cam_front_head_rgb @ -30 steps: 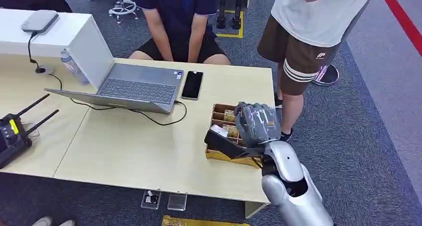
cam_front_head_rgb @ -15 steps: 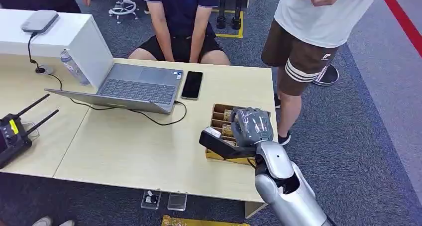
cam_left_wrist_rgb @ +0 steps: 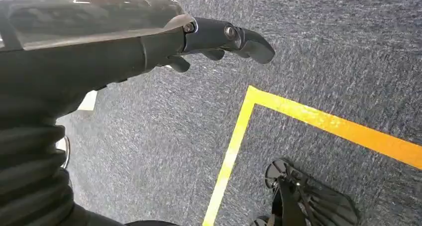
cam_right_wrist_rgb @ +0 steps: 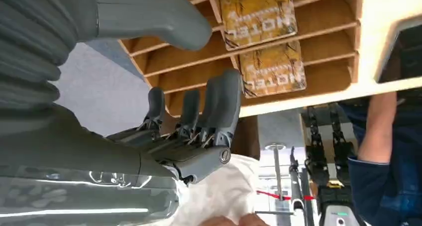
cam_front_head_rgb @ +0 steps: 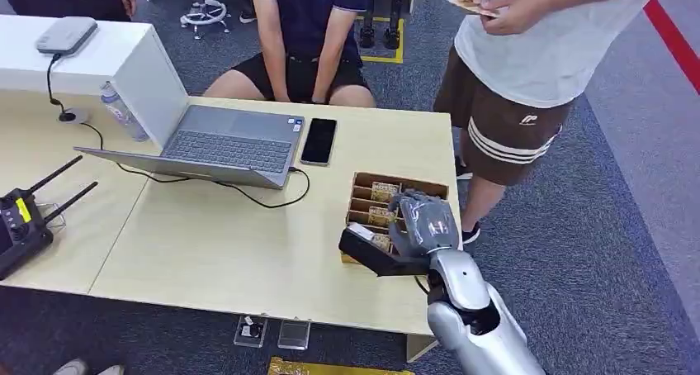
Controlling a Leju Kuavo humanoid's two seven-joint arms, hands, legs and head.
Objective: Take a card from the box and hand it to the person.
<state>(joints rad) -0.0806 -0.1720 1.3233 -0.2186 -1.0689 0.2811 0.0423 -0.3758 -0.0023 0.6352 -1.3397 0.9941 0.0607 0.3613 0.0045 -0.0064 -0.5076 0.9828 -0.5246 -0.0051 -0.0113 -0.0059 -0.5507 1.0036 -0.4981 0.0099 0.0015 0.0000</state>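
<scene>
The desk (cam_front_head_rgb: pixel 248 251) is carrying a laptop (cam_front_head_rgb: pixel 223 144), a phone (cam_front_head_rgb: pixel 319 140) and the slotted box (cam_front_head_rgb: pixel 367 206) near its right end. The right hand (cam_front_head_rgb: pixel 423 223) is hovering over the box with fingers (cam_right_wrist_rgb: pixel 219 106) apart, holding nothing. Yellow cards (cam_right_wrist_rgb: pixel 271 69) are lying in the slots. A standing person (cam_front_head_rgb: pixel 536 69) is holding another card (cam_front_head_rgb: pixel 472 7). The left hand (cam_left_wrist_rgb: pixel 99 47), fingers uncurled and empty, is hanging above the carpet (cam_left_wrist_rgb: pixel 323 61).

The head view looked down from high at the table (cam_front_head_rgb: pixel 223 251) and box (cam_front_head_rgb: pixel 368 195). The right wrist view sat close over that same box (cam_right_wrist_rgb: pixel 318 24); the left wrist view faced carpet (cam_left_wrist_rgb: pixel 323 47).
</scene>
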